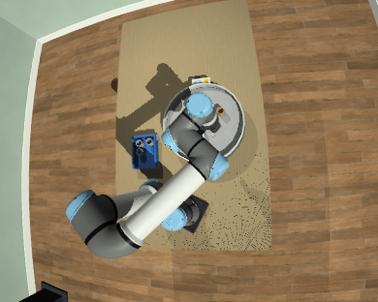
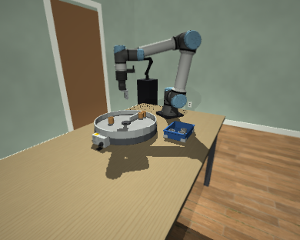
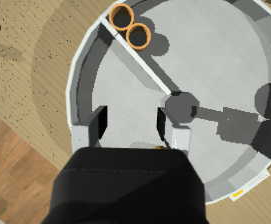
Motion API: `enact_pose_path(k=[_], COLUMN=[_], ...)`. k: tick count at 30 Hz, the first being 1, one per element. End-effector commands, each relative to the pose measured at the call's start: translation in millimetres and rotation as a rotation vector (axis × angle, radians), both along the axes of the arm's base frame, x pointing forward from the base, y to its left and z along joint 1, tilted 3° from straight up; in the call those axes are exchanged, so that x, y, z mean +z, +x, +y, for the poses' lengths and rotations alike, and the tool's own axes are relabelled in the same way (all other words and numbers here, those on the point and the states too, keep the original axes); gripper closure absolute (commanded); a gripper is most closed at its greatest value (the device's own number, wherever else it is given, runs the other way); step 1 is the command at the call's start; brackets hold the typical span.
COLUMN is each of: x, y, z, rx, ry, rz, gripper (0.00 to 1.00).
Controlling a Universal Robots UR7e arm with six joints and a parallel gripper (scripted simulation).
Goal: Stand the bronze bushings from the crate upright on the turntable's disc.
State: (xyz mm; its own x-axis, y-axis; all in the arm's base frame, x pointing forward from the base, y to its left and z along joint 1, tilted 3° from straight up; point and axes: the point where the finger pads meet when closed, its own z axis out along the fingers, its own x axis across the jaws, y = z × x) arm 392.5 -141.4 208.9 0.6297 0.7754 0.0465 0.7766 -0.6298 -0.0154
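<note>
I have the two-finger gripper (image 3: 131,125) wide open and empty above the grey turntable disc (image 2: 136,125). Three bronze bushings (image 3: 139,36) stand there upright. Next: check the blue crate (image 1: 135,156) near the tabletop's left edge.

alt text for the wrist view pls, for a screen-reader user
Looking straight down, the open, empty claw hangs over the grey turntable disc, its right finger beside the dark central hub. Two bronze bushings stand upright side by side at the far rim, next to a divider bar; a sliver of a third shows under the claw.
</note>
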Motion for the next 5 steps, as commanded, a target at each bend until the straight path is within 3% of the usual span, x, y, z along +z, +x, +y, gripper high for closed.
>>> enact_pose_path(k=[1, 5], x=[0.4, 0.4], y=[0.2, 0.2], z=[-0.2, -0.2], rx=[0.0, 0.0], ry=[-0.001, -0.001], rz=[-0.001, -0.001], gripper=[0.0, 0.0])
